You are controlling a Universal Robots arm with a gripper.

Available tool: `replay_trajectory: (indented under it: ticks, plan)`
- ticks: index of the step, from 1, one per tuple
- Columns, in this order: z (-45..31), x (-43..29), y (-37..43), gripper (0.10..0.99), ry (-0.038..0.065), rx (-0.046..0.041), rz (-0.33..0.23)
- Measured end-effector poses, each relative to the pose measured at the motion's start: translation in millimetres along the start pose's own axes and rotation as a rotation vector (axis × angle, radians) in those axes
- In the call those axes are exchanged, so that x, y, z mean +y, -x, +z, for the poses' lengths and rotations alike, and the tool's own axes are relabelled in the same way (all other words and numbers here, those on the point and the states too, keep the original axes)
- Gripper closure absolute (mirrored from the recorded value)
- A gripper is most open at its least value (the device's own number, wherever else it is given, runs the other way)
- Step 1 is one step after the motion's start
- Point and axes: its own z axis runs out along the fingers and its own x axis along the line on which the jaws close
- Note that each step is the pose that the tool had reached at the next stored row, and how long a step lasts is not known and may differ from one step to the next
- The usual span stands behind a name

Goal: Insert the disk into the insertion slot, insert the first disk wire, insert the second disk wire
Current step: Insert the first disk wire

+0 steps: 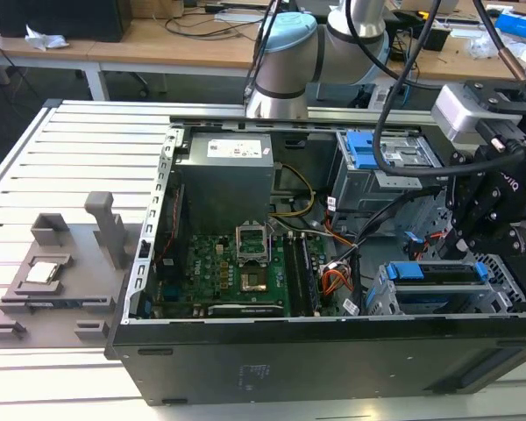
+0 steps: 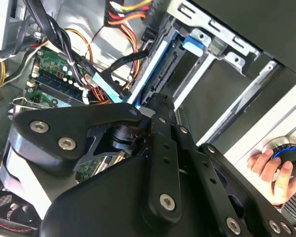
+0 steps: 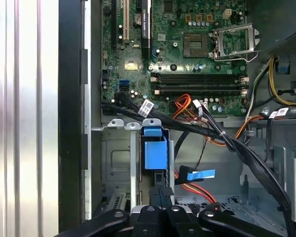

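Note:
The disk (image 1: 438,274), in its bright blue carrier, sits on edge inside the insertion slot (image 1: 379,298), the silver cage at the case's front corner on the exterior view's right. In the first wrist view the carrier's blue tab (image 3: 155,148) stands up out of the cage (image 3: 113,158). My gripper (image 3: 162,192) hangs right over the disk's near edge with its fingers together and nothing between them. A black wire with a blue-tabbed plug (image 3: 197,174) lies loose beside the disk, next to red and orange power wires (image 3: 192,188). The second wrist view has the fingertip (image 2: 162,101) close to the carrier (image 2: 160,59).
The open computer case (image 1: 245,368) lies on a slatted metal table (image 1: 61,158). A larger grey bay with a blue latch (image 1: 368,151) stands behind my gripper. Black cable bundles (image 3: 227,140) cross over the motherboard (image 3: 187,44). A person's hand (image 2: 271,173) grips a knob outside the case.

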Motion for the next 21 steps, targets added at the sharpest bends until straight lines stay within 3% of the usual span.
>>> replay_trajectory:
  ticks: [5, 15, 17, 21]
  plan:
    - [-0.1, -3.9, 11.6, 0.980, 0.000, 0.0001, -0.005]
    - [-0.4, -9.7, 20.4, 0.980, 0.000, 0.0021, -0.053]
    - [-0.5, -11.7, 25.6, 0.980, 0.000, 0.0027, -0.066]
    - [-0.7, -17.4, 28.4, 0.980, 0.000, 0.0037, -0.091]
